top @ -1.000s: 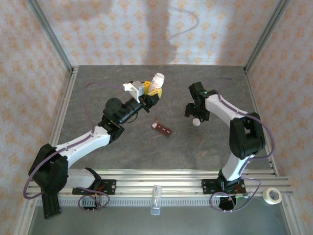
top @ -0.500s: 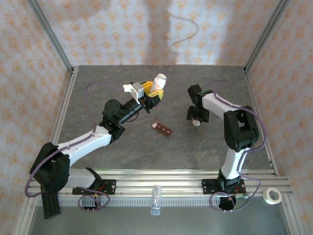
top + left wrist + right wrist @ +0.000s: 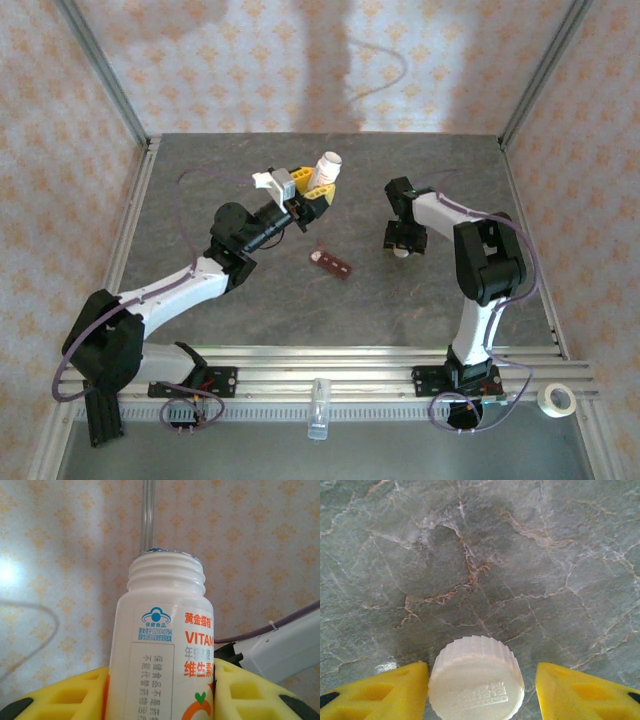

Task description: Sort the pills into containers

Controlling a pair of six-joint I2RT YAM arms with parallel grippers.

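Note:
My left gripper (image 3: 314, 191) is raised above the table, shut on a white vitamin bottle (image 3: 323, 168). The bottle's threaded neck (image 3: 166, 570) is uncapped, and yellow fingers (image 3: 65, 695) press both its sides. The bottle's white ribbed cap (image 3: 476, 680) lies flat on the grey marbled table. My right gripper (image 3: 403, 243) stands over the cap, open. Its left finger (image 3: 395, 690) touches the cap's side and its right finger (image 3: 580, 690) is a gap away. The containers (image 3: 334, 265), a short dark reddish-brown strip, lie at mid-table between the two grippers, with something pale at the left end.
A clear tube (image 3: 318, 407) lies on the front rail between the arm bases. A roll of tape (image 3: 556, 400) sits at the front right corner. Metal frame posts and patterned walls close in the table (image 3: 250, 300) on three sides.
The right arm has folded in and its gripper has come down over the cap on the table. The left gripper has hardly moved, still holding the bottle.

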